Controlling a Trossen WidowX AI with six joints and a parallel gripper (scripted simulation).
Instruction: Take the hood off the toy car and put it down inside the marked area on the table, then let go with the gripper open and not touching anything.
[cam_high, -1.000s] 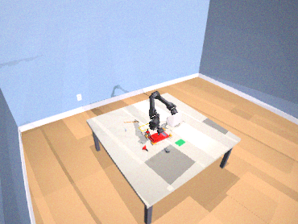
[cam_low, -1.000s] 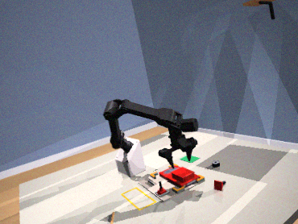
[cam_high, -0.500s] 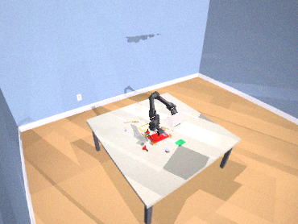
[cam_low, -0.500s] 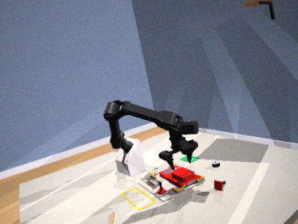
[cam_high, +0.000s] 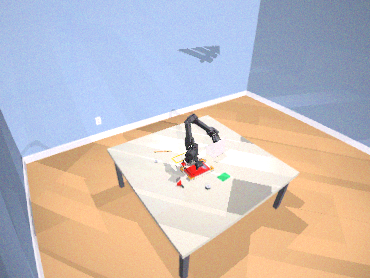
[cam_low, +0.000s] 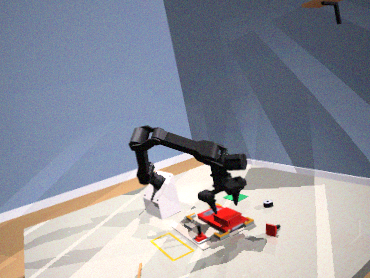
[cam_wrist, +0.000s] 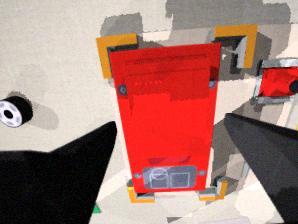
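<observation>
The robot's slender, matte black six-joint arm (cam_high: 188, 134) (cam_low: 185, 142) is built of narrow tubular links with bulkier, rounded housings at its joints. Its foot sits against a blocky white base housing (cam_high: 216, 149) (cam_low: 162, 200) with slanted sides and small dark dots on one face. Toward the tip, a thick black cylindrical housing (cam_low: 233, 161) juts out sideways. The black parallel-jaw gripper (cam_high: 199, 164) (cam_low: 226, 206) (cam_wrist: 169, 122) has two smooth, wedge-shaped fingers that taper to narrow tips.

From the exterior view, on the desk (cam_high: 150, 175) (cam_low: 60, 250) (cam_wrist: 50, 30), the marked area (cam_high: 178, 158) (cam_low: 172, 246) is lying near left of the toy car (cam_high: 197, 170) (cam_low: 227, 219) (cam_wrist: 165, 120), the wheel (cam_high: 208, 187) (cam_low: 268, 203) (cam_wrist: 15, 111) resting far right.
</observation>
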